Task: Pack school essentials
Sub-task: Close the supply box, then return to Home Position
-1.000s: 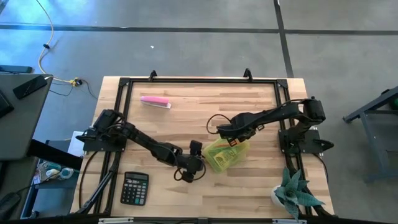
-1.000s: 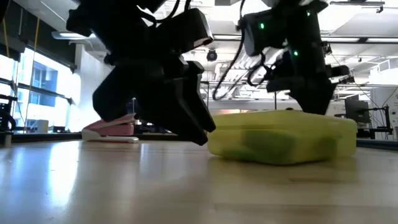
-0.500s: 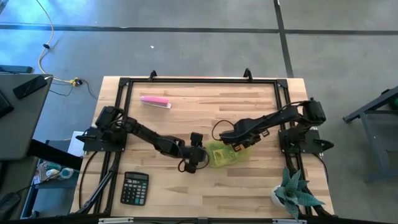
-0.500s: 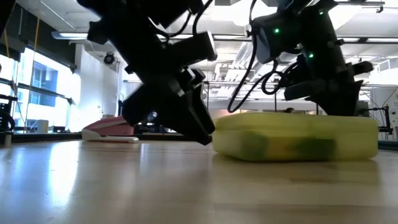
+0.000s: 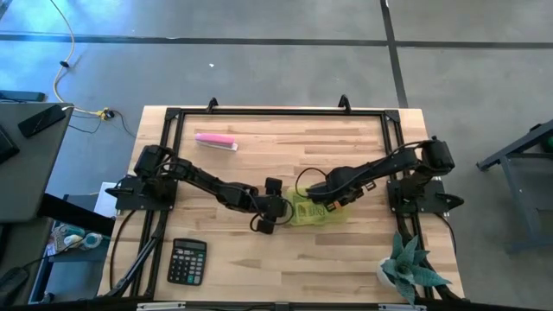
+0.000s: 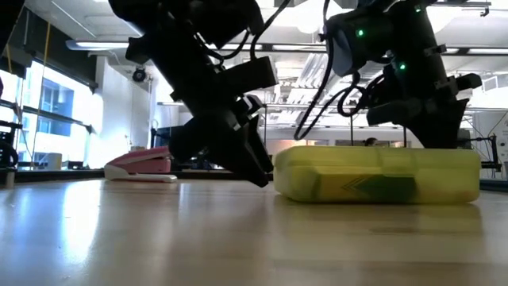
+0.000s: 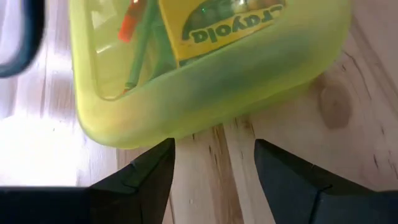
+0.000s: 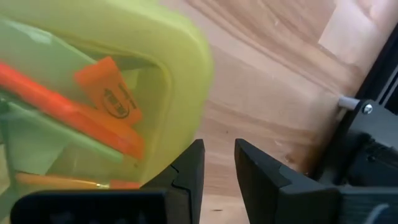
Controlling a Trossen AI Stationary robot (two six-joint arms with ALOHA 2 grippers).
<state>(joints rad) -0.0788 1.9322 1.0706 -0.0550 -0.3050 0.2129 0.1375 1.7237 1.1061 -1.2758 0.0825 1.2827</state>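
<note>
A closed translucent yellow-green case (image 5: 318, 212) lies flat on the table right of centre. Through its wall I see the crayon box (image 7: 217, 22), a thin greenish pencil (image 7: 140, 50) and an orange pencil (image 8: 50, 99). My left gripper (image 5: 278, 214) is open at the case's left end, fingers slanting down. My right gripper (image 5: 333, 197) points down at the case's far right part, fingers a little apart with only bare wood between them. My left gripper meets the case's left end wall (image 7: 180, 127) with the tip of one open finger (image 7: 163, 155); nothing is between the fingers. It comes slanting down from the table's left. My right gripper touches the case's rounded rim (image 8: 189, 124) with the outer side of one finger (image 8: 189, 168), from above.
A pink and white object (image 5: 216, 141) lies at the far left. A calculator (image 5: 187, 261) is near the front left, a potted plant (image 5: 411, 269) at the front right corner. A black frame (image 5: 276, 112) runs along the table's far edge and sides.
My left gripper has gone toward the table's far edge and a little to the right, staying against the case. The case has turned about flat on the table, from askew to its long side facing the near edge. My right gripper has shifted slightly with it.
</note>
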